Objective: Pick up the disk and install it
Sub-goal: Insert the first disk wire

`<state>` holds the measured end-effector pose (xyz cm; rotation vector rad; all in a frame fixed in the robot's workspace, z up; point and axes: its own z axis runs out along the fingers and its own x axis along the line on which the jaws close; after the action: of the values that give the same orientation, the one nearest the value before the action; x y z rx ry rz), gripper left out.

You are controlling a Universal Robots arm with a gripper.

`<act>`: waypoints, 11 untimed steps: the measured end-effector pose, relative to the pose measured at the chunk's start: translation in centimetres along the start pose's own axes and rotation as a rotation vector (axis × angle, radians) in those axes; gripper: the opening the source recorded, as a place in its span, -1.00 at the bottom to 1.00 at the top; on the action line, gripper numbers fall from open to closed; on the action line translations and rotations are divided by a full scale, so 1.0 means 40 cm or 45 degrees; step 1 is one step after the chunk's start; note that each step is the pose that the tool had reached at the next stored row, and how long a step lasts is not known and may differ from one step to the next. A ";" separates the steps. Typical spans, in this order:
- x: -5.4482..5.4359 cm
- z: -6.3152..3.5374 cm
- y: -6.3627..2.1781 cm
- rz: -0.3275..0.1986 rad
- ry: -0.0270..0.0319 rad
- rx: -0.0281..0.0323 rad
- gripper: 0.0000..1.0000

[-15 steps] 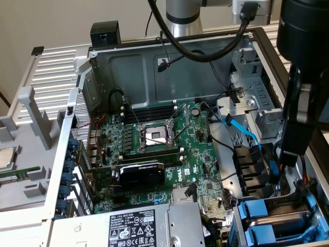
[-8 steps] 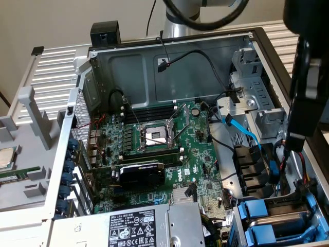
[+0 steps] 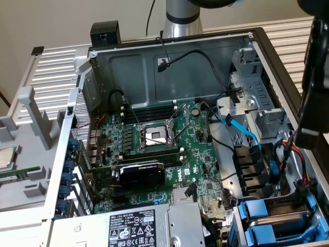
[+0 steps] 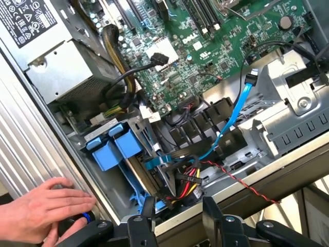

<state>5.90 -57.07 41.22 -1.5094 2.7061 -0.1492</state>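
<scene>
The claw hangs over the case's side wall with its two dark fingers spread apart and nothing between them. Just below them is a bundle of red, yellow and black cables inside the case.

The disk stands on edge in its blue carrier, in the drive bay at the corner of the case next to the power supply. Its blue end tabs point up out of the bay. In the exterior view the same blue tabs sit in the corner beside the power supply. The claw is near the disk but not touching it.

A person's hand grips a black device on the ribbed desk, just outside the case wall by the bay.

The case lies open on the desk. The green board fills its middle, with the bare socket near the centre and the black graphics card between the socket and the power supply. A blue cable runs from the metal cage along the case's side toward the bay. The dark arm rises over that side of the case. A small silver chip lies in a grey tray at the desk's edge, right beside the case.
</scene>
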 end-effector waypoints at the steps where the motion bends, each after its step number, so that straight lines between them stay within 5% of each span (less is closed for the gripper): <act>1: 0.003 0.000 -0.002 0.001 -0.0057 -0.0035 -0.01; 11: 0.003 0.000 -0.002 0.001 -0.0066 -0.0041 -0.01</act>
<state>5.90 -57.22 41.22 -1.5078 2.7041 -0.1407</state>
